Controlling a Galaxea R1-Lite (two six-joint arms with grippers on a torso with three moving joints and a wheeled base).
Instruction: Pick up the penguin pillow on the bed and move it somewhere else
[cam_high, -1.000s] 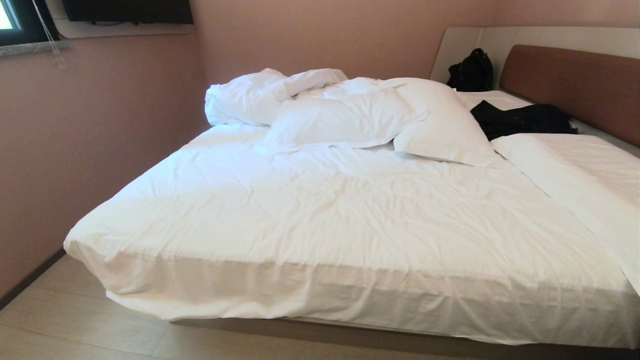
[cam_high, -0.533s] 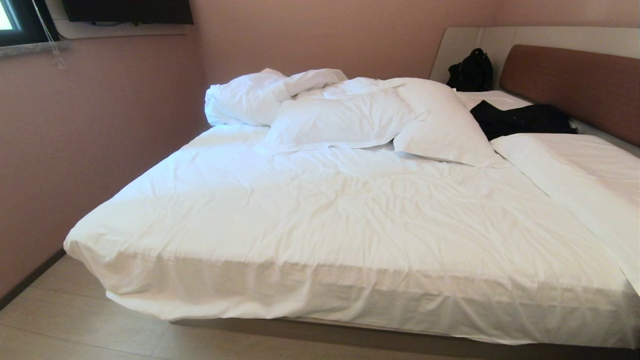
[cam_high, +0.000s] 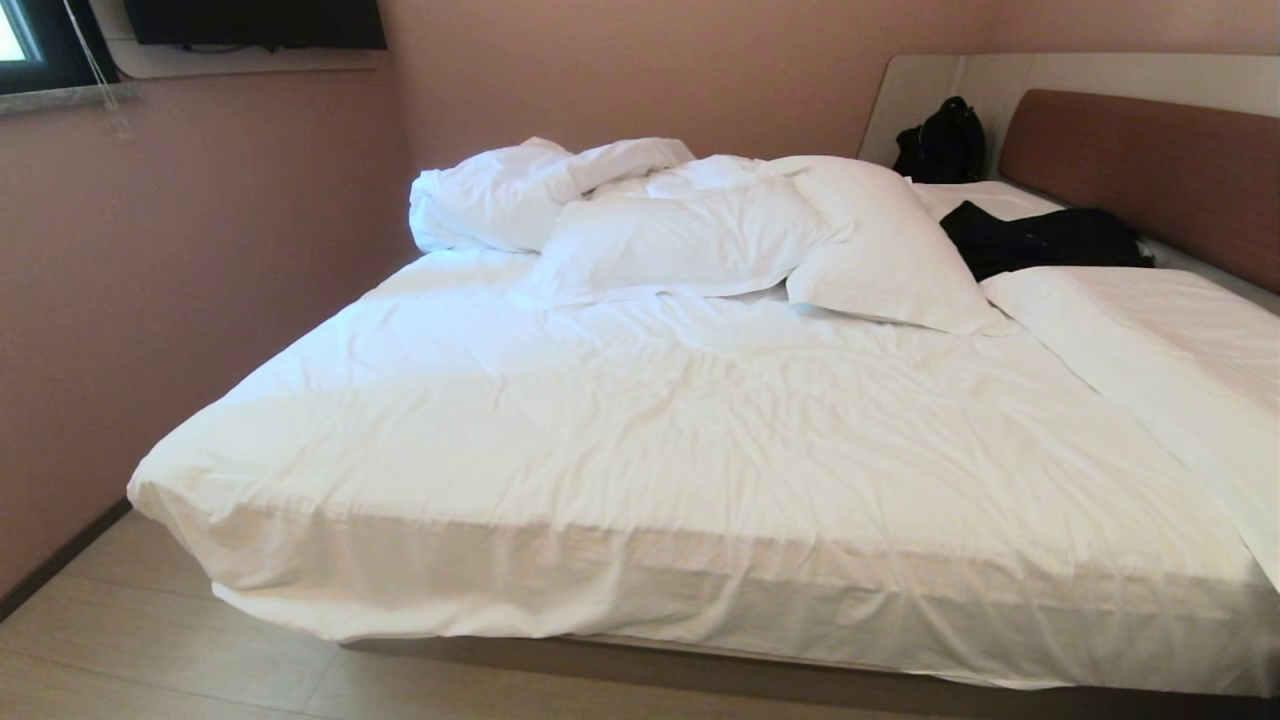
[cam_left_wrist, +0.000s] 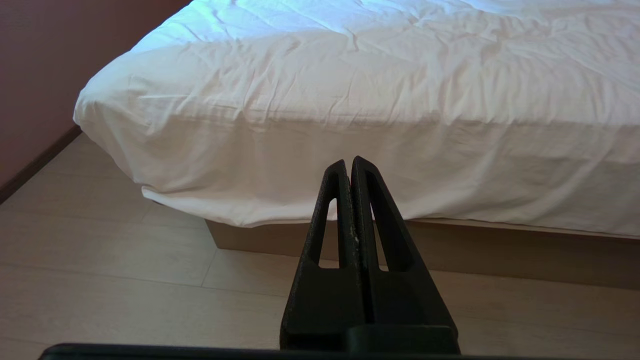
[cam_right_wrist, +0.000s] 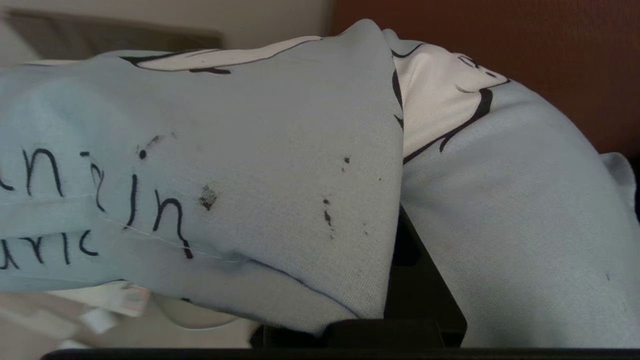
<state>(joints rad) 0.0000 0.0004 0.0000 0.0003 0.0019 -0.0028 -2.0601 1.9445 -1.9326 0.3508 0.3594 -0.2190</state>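
The penguin pillow (cam_right_wrist: 280, 165), light blue with dark lettering and black-and-white penguin shapes, fills the right wrist view and is folded over my right gripper (cam_right_wrist: 400, 235). That gripper is shut on the fabric, and only one dark finger (cam_right_wrist: 420, 290) shows under the fold. A brown headboard (cam_right_wrist: 500, 40) lies behind the pillow. The head view shows the bed (cam_high: 640, 420) with white sheets but neither the pillow nor an arm. My left gripper (cam_left_wrist: 349, 162) is shut and empty, held low above the floor and facing the bed's (cam_left_wrist: 350, 75) foot edge.
Two white pillows (cam_high: 680, 240) (cam_high: 880, 250) and a bunched duvet (cam_high: 510, 190) lie at the bed's far side. Black clothing (cam_high: 1040, 240) and a black bag (cam_high: 940, 140) sit near the headboard (cam_high: 1140, 170). A pink wall (cam_high: 200, 250) bounds the left, above wood floor (cam_high: 120, 640).
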